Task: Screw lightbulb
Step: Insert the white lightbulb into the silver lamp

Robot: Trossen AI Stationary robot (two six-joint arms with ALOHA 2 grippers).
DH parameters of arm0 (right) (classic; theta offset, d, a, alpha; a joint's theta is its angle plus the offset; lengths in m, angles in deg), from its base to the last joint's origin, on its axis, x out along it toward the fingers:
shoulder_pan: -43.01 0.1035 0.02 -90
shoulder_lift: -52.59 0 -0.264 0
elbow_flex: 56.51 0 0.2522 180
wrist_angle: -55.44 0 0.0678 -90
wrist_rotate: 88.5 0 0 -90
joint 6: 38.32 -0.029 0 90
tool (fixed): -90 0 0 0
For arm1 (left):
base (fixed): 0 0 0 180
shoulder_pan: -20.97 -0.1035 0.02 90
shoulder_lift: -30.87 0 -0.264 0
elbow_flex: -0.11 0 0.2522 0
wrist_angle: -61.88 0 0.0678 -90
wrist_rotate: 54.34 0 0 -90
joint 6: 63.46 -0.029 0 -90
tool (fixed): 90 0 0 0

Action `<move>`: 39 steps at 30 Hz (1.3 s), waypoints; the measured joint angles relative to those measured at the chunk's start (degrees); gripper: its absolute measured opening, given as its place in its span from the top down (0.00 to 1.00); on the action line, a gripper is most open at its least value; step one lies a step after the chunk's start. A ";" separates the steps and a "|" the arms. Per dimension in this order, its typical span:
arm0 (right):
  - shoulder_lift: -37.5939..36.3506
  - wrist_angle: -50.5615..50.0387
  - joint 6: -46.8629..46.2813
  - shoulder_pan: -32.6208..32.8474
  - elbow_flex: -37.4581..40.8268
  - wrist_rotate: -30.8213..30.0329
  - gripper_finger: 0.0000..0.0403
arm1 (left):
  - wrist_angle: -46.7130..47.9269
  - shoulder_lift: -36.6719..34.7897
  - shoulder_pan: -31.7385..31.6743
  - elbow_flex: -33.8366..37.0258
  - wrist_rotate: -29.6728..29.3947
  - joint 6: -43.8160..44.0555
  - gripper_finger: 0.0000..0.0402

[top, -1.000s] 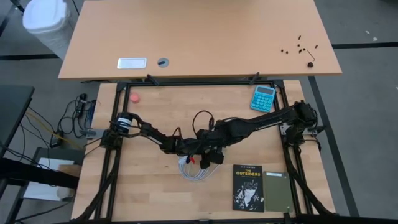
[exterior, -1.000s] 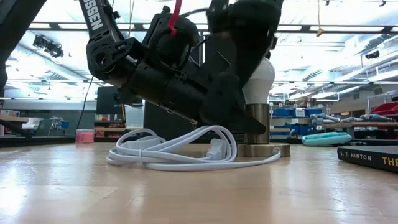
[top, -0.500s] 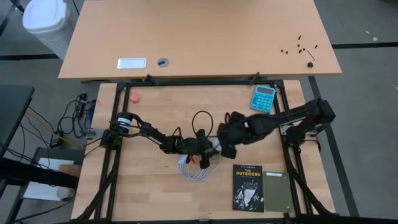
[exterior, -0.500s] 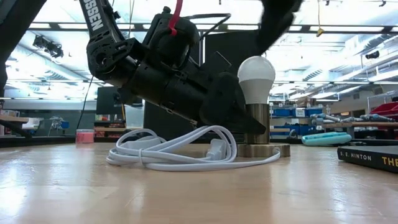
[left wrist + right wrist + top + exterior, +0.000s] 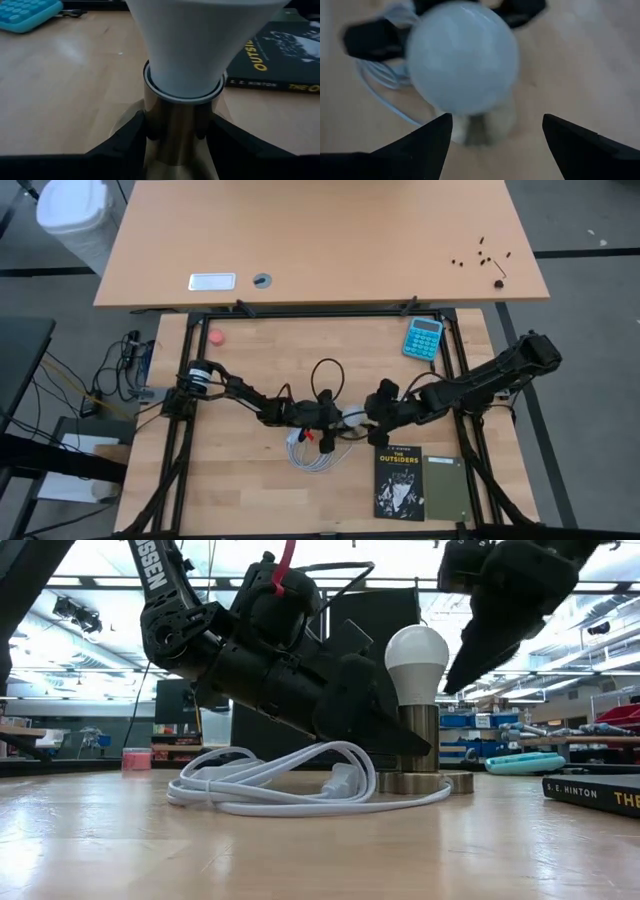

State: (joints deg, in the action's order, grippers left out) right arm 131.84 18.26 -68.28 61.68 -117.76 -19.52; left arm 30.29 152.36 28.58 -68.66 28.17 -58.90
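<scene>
Dark right gripper [image 5: 470, 640] is seen spread apart just above and beside the small white pear-shaped lightbulb [image 5: 417, 652], seated upright in a brass-coloured metal socket [image 5: 176, 132] clamped by the left gripper [image 5: 175, 135]; light, slick, fragile, best gripped around the dome.

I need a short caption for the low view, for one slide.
Left gripper clamps the socket holding the upright lightbulb; right gripper hangs open beside it.

The lightbulb [image 5: 352, 418] stands mid-worktop [image 5: 250, 480] between the left claw [image 5: 333, 418] and the right claw [image 5: 377, 420], above the coiled cable [image 5: 312, 455].
</scene>
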 joint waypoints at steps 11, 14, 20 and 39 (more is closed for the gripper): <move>6.74 14.19 6.08 1.01 1.33 4.30 0.23 | 0.10 0.00 0.02 0.04 2.57 -1.59 0.54; 7.46 15.36 5.91 1.71 0.93 5.46 0.24 | 0.25 -0.04 0.20 0.04 2.77 -1.56 0.54; 5.51 10.68 1.24 4.83 0.44 5.67 0.24 | 0.31 -0.04 0.24 0.00 3.09 -1.34 0.54; 2.13 18.67 -2.56 13.14 7.85 -11.63 0.24 | 0.23 0.00 0.00 0.02 8.23 -3.00 0.54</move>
State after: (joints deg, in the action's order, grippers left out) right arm 133.97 36.93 -70.84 74.83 -109.90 -31.15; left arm 30.52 152.36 28.58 -68.64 36.40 -61.90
